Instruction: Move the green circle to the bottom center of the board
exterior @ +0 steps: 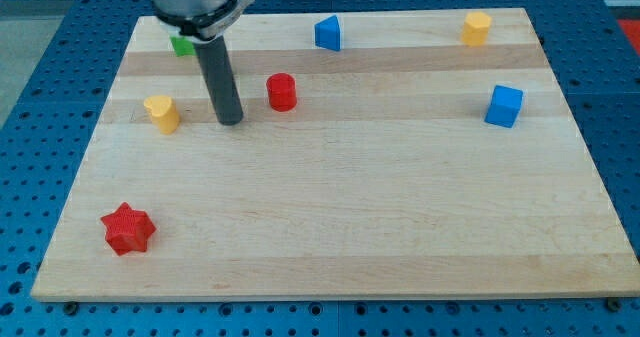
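Note:
A green block shows near the board's top left, mostly hidden behind my rod, so its shape is unclear. My tip rests on the board below and to the right of it, between the yellow block on its left and the red cylinder on its right. The tip touches neither block.
A red star lies at the lower left. A blue block sits at the top middle, a yellow block at the top right, a blue cube at the right. The wooden board rests on a blue perforated table.

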